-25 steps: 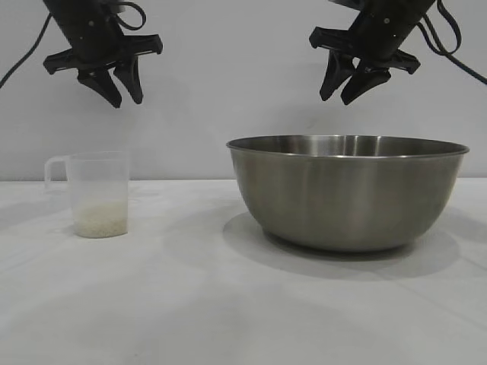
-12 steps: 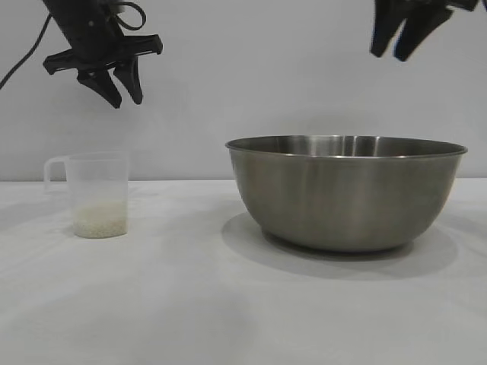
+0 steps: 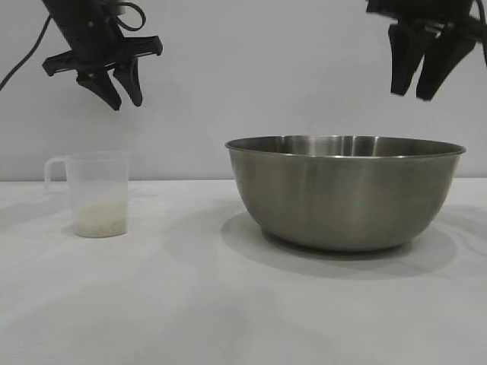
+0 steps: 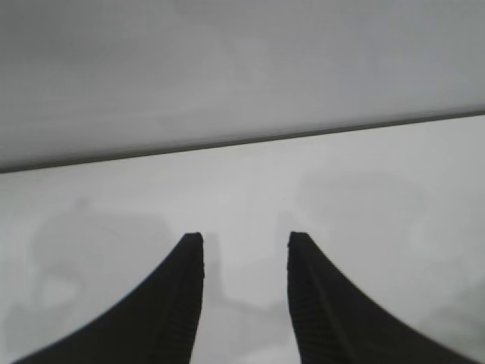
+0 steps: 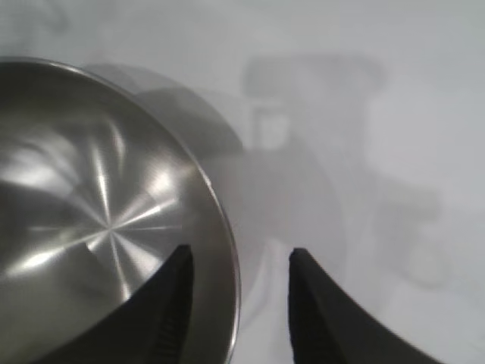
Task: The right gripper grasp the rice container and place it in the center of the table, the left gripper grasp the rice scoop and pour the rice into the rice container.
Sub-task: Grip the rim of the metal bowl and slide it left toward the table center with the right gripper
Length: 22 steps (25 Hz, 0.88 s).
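High at the far left, the left gripper (image 3: 120,90) hangs over the bench (image 3: 190,304) with its fingers (image 4: 179,303) a narrow gap apart and holding nothing. The rice scoop (image 3: 97,194) stands upright directly below it, loop handle turned outward to the left, a shallow layer of rice (image 3: 100,219) in its bottom. Right of centre sits the rice container (image 3: 346,194), a wide steel bowl, upright and empty. Above its right-hand rim hangs the right gripper (image 3: 420,84), pointing steeply down, fingers (image 5: 170,311) parted narrowly and empty. From the right wrist view the rim runs between the two fingers, one over the inside of the bowl and one over the bench outside. Judging by this, a straight descent would straddle the wall for a rim pinch.
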{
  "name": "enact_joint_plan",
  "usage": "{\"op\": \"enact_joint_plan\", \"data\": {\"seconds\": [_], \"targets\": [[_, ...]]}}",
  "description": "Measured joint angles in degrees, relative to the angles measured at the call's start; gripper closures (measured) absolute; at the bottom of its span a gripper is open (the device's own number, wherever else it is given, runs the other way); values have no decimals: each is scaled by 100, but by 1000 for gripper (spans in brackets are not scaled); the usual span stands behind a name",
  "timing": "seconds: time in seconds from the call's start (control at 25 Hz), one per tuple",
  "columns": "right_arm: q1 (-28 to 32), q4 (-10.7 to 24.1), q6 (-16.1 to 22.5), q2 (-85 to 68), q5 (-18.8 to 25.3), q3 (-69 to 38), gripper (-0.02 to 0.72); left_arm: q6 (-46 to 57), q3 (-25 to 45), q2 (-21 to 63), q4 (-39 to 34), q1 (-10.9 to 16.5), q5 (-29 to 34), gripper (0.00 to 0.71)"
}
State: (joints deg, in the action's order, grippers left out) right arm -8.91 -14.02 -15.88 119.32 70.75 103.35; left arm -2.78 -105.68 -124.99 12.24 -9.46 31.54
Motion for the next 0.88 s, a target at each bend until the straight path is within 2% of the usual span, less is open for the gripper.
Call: {"op": "enact_joint_plan", "data": {"seconds": [0.44, 0.56, 0.6, 0.64, 0.68, 0.88], "targets": [[0, -101, 0, 597, -21, 0, 461, 0, 0, 0, 0, 0, 3, 490], [-66, -134, -13, 637, -21, 0, 617, 0, 0, 0, 0, 0, 3, 490], [-101, -123, -49, 647, -32, 0, 650, 0, 0, 0, 0, 0, 3, 490], [-150, -122, -93, 647, -32, 0, 646, 0, 0, 0, 0, 0, 3, 490], [-230, -122, -104, 647, -22, 0, 703, 0, 0, 0, 0, 0, 3, 490], [-696, -122, -103, 647, -44, 0, 703, 0, 0, 0, 0, 0, 3, 490]]}}
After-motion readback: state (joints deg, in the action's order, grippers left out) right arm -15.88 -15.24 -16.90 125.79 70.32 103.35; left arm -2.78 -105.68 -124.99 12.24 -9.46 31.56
